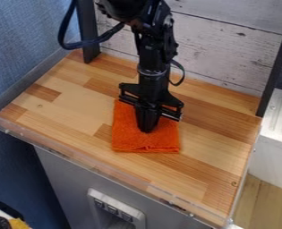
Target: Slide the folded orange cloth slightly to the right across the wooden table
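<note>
The black gripper [147, 129] hangs down over the middle of the wooden surface, its tip at an orange cloth [145, 143]. The cloth lies folded in a rough rectangle, and its upper part is partly hidden behind the gripper. The gripper's tip looks to be touching the cloth or just above it; whether it pinches any fabric cannot be told.
The wooden tabletop [65, 112] has a clear raised edging [101, 169] along its front. A whitewashed plank wall [227, 49] and black posts [88, 31] stand behind it. A white metal unit [277, 129] stands at the right.
</note>
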{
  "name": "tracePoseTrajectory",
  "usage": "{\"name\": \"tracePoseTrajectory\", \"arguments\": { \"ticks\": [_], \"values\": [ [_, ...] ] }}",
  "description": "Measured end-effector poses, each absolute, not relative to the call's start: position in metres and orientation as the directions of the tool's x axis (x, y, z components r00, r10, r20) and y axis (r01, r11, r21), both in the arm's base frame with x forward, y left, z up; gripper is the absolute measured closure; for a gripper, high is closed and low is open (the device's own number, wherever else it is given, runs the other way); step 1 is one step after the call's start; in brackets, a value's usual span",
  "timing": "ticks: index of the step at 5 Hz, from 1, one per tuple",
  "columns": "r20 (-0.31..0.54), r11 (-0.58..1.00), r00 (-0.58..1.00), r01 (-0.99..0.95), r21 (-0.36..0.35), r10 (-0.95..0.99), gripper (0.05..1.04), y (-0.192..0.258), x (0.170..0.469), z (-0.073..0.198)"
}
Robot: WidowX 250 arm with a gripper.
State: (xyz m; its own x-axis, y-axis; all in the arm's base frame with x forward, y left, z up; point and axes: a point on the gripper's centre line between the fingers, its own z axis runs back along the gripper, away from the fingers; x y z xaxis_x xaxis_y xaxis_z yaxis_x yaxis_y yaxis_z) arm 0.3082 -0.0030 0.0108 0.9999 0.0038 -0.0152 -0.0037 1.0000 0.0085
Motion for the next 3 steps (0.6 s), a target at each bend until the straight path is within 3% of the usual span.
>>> {"name": "tracePoseTrajectory", "arguments": {
  "ticks": [1, 3],
  "values": [
    [-0.041, 1.0, 0.999, 0.013, 0.007, -0.012, 0.849, -0.011, 0.306, 0.014],
    [-0.033, 1.0, 0.999, 0.017, 0.009, -0.017, 0.294, -0.013, 0.325, 0.037]
  ]
}}
